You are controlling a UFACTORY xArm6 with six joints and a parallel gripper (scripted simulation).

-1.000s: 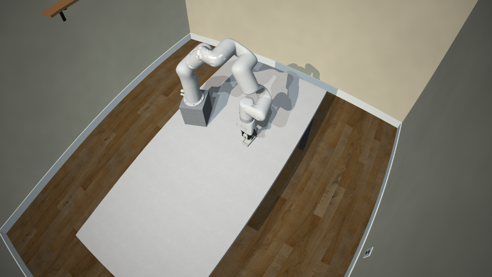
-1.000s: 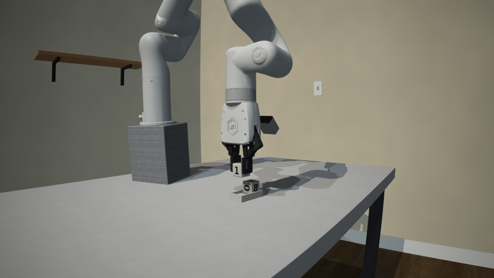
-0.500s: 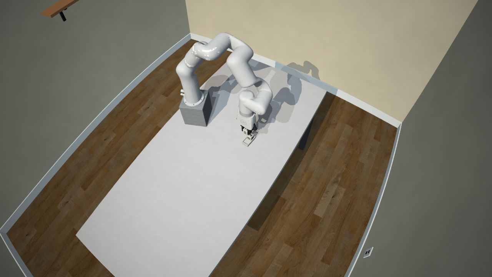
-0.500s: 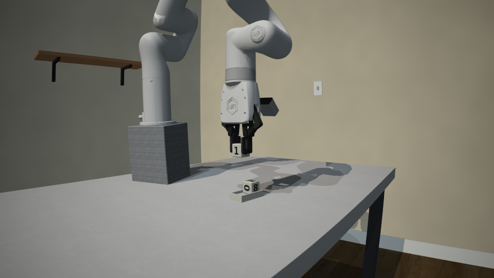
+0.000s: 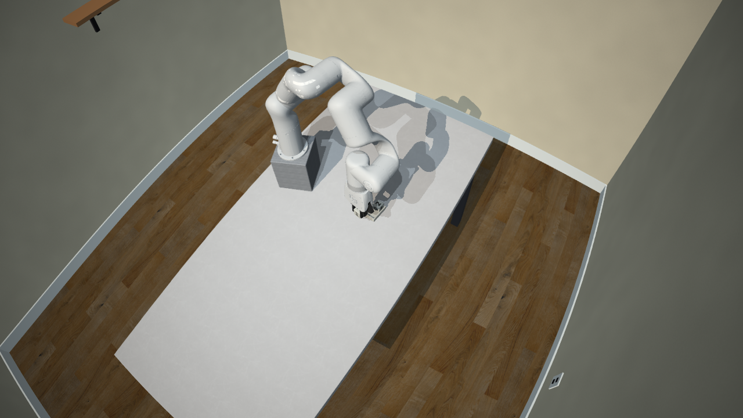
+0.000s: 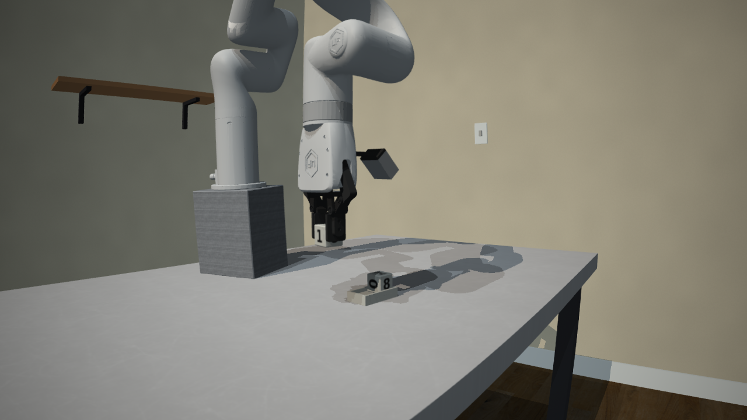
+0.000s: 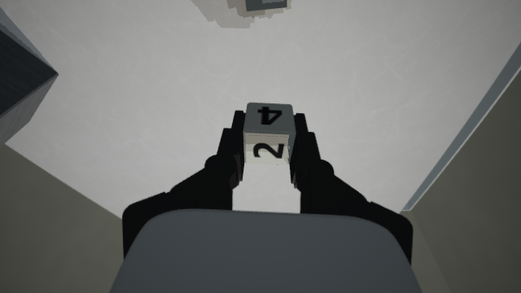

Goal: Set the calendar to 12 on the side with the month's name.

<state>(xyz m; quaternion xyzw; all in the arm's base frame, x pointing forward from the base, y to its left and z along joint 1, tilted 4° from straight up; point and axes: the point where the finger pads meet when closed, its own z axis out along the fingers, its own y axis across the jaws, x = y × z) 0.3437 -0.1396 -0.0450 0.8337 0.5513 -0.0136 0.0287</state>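
My gripper (image 6: 327,230) (image 7: 268,127) (image 5: 364,212) is shut on a white date cube (image 6: 320,235) (image 7: 267,138) and holds it well above the table, up and to the left of the tray. The held cube shows a 1 in the exterior view, and a 4 and a 2 in the wrist view. The small beige tray (image 6: 372,298) (image 5: 379,213) lies flat on the table. The other cube (image 6: 379,282) stands in the tray, showing a 0 and an 8. In the wrist view the tray (image 7: 238,9) shows only at the top edge.
The grey table (image 5: 259,285) (image 6: 209,339) carries the arm's grey pedestal (image 5: 295,169) (image 6: 240,230) (image 7: 20,89) at its back left. The table's right edge (image 7: 468,122) runs well away from the tray. A wooden shelf (image 6: 130,91) hangs on the wall.
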